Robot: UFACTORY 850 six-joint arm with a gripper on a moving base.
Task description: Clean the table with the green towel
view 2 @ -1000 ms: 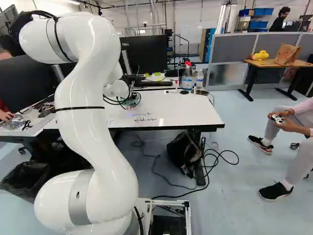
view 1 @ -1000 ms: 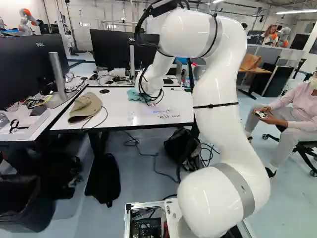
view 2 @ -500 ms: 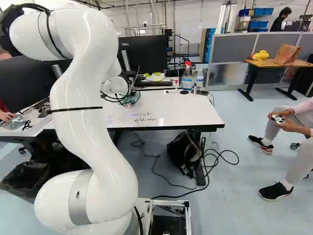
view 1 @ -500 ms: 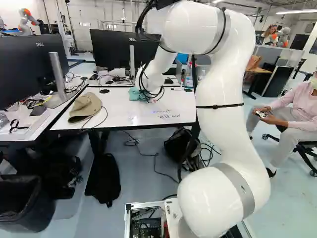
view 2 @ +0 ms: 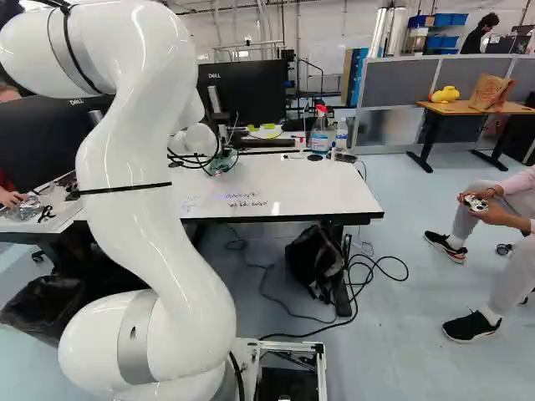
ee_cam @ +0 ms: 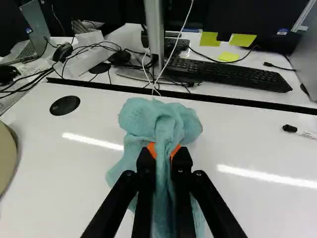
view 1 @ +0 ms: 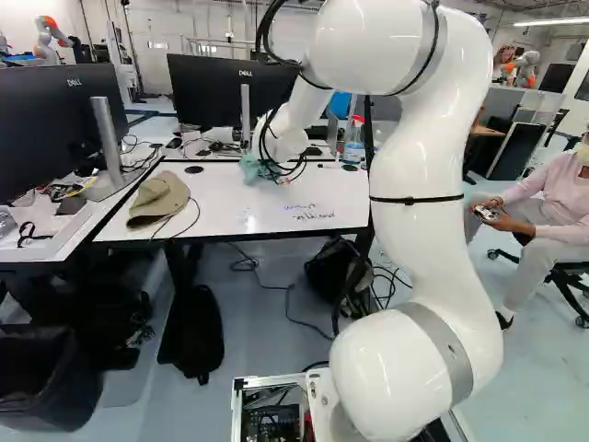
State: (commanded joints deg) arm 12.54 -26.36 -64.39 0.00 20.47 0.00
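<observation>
In the left base view, my gripper (view 1: 271, 169), partly hidden by cables, is at the far side of the white table (view 1: 212, 207), with the green towel (view 1: 249, 168) at it. The wrist view shows the gripper (ee_cam: 164, 151) shut on the bunched towel (ee_cam: 141, 119). Cloth bulges ahead of the orange pads and hangs back between and beside the fingers. Whether it presses on the tabletop I cannot tell. Blue and dark handwriting (view 2: 244, 201) marks the tabletop on the near side of the towel.
A tan cap (view 1: 158, 199) lies at the table's left end. Past the far edge are a keyboard (ee_cam: 223, 74), monitors (view 1: 207, 87) and a spray bottle (view 2: 320, 134). A marker (ee_cam: 299, 132) lies on the table. Another robot (view 1: 51, 41) stands far back.
My gripper, holding the towel, has moved upward. The upper arm has swung rightward in the left base view and leftward in the right one.
</observation>
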